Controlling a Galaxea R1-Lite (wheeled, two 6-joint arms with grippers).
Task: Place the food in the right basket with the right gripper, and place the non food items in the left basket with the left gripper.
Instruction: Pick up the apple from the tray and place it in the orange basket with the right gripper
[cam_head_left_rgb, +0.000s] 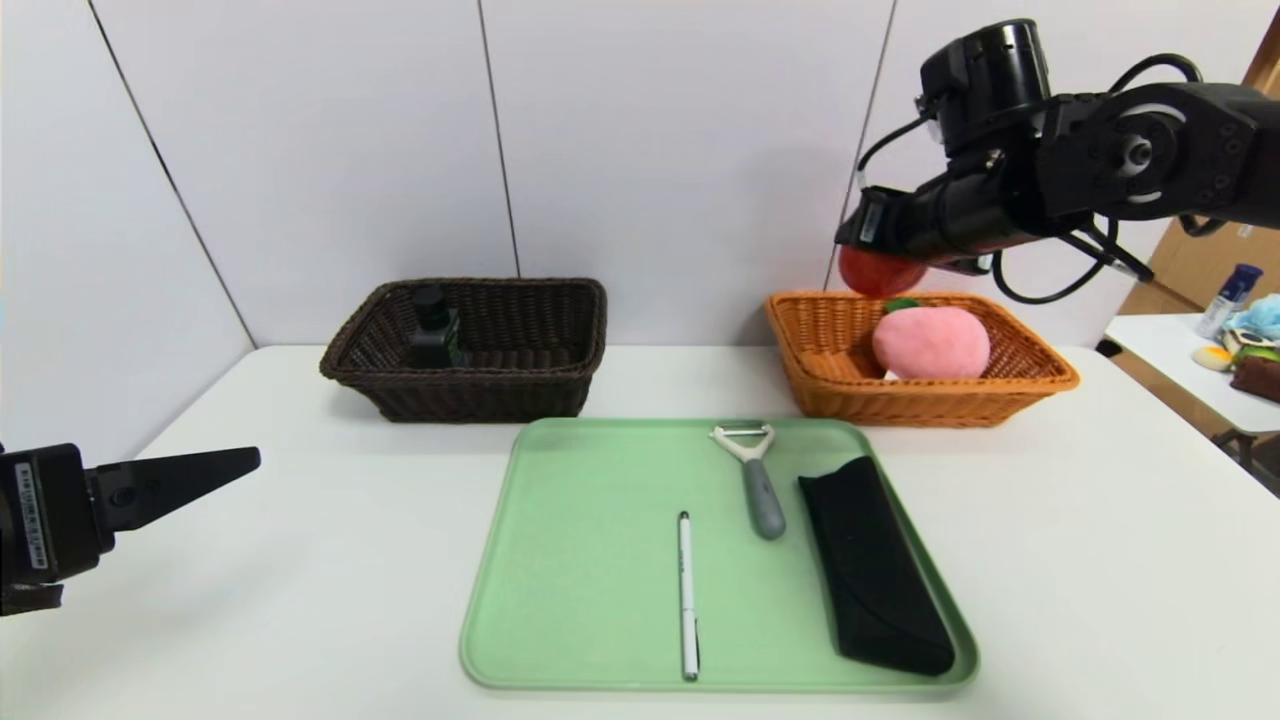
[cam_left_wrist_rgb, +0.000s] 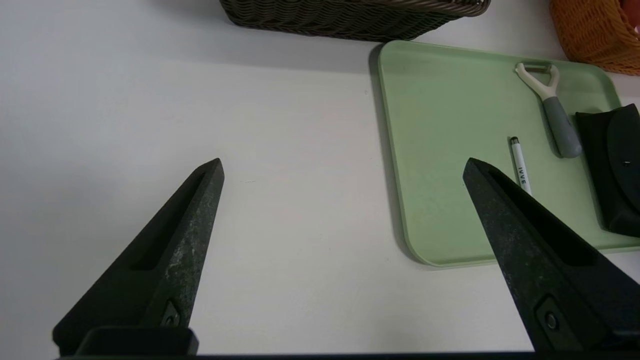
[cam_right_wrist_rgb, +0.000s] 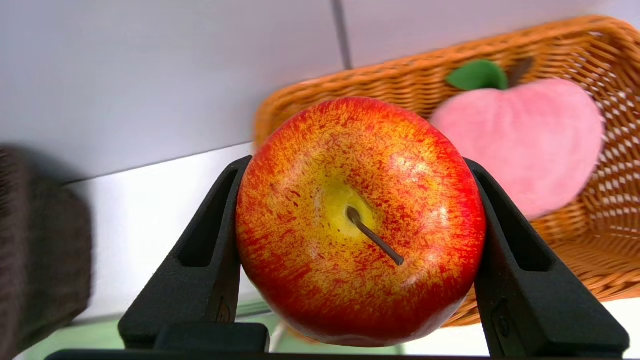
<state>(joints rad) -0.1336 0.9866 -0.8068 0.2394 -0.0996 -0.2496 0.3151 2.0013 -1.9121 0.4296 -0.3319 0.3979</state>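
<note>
the right gripper (cam_right_wrist_rgb: 357, 240) was clamped on the apple (cam_right_wrist_rgb: 360, 220), one black finger pressed to each side of the fruit, stem end facing the wrist camera. in the head view the apple (cam_head_left_rgb: 878, 270) hung in the air above the far left corner of the orange-tan basket (cam_head_left_rgb: 1040, 378), clear of its rim. the plush peach (cam_head_left_rgb: 930, 342) already lay inside that basket, green leaf toward the back wall. the basket stood near the table's far edge, to the right of centre.

the left gripper (cam_left_wrist_rgb: 342, 167) hovered low over the white table (cam_head_left_rgb: 300, 560) near its left edge, fingers spread wide with nothing between them, tips pointing toward the green tray (cam_head_left_rgb: 570, 590).

the dark brown basket (cam_head_left_rgb: 560, 385) stood near the table's far edge, left of centre, with the dark pump bottle (cam_head_left_rgb: 435, 325) upright in its left part.

the tray lay at the middle of the table's near side, in front of the two baskets. on it, the white pen (cam_head_left_rgb: 687, 600) lay near the near edge, black cap pointing away. the peeler (cam_head_left_rgb: 755, 475) lay beyond it and a little to the right, white head close to the tray's far edge, grey handle pointing nearer. the black glasses case (cam_head_left_rgb: 875, 570) lay along the tray's right edge, just beside the peeler's handle but apart from it.
</note>
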